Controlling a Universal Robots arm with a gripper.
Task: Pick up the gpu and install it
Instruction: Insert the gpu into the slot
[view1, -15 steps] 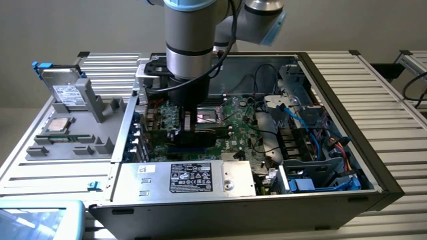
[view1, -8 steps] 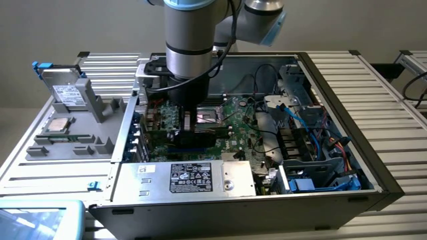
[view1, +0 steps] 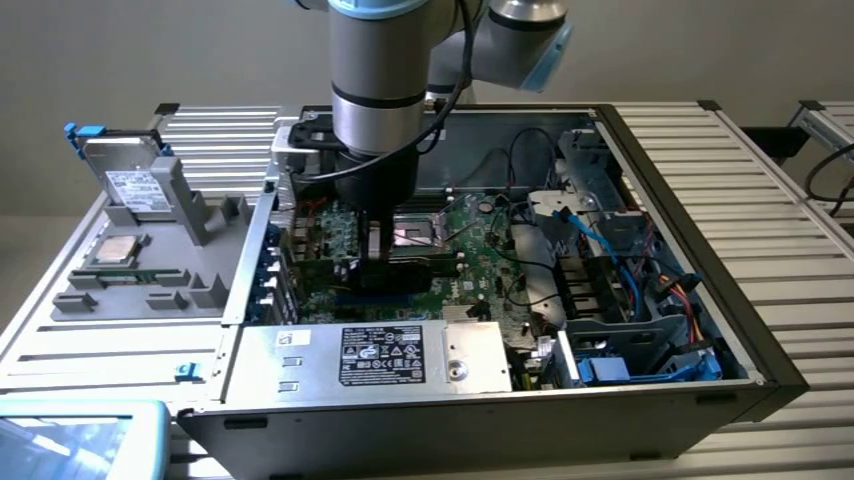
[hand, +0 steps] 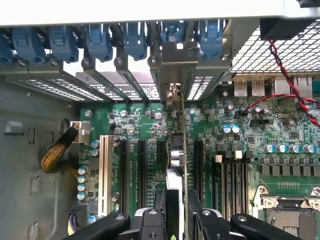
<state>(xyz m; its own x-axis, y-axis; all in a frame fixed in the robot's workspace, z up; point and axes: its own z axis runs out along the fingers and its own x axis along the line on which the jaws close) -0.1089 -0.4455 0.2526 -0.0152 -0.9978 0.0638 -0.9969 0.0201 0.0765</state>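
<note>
The grey Universal Robots arm reaches straight down into the open black and silver computer case (view1: 747, 340), which lies on its side on a slatted aluminium table (view1: 787, 260). The black gripper (view1: 380, 262) hangs low over the green motherboard (view1: 467, 262), just beside the square silver processor socket (view1: 404, 236). In the wrist view its 2 black fingers (hand: 167, 207) press against either face of the gpu (hand: 183, 125), a thin green circuit-board card seen edge-on, so the jaws are closed on the card. The gpu stands upright over the motherboard, running from the gripper to the rear wall of the case. Its silver metal bracket (hand: 172, 62) sits among the slot covers there, under a row of blue plastic clips (hand: 97, 40). Long black expansion slots (hand: 141, 170) lie either side of the card and 1 white slot (hand: 104, 172) lies further off; whether the card's lower edge is seated in a slot cannot be told. A silver power supply with a black label (view1: 380, 355) fills the near corner of the case. On the exterior view's left a grey moulded tray (view1: 200, 300) holds a silver labelled hard drive (view1: 134, 190), a square silver processor chip (view1: 114, 248) and a narrow green memory stick (view1: 134, 276).
</note>
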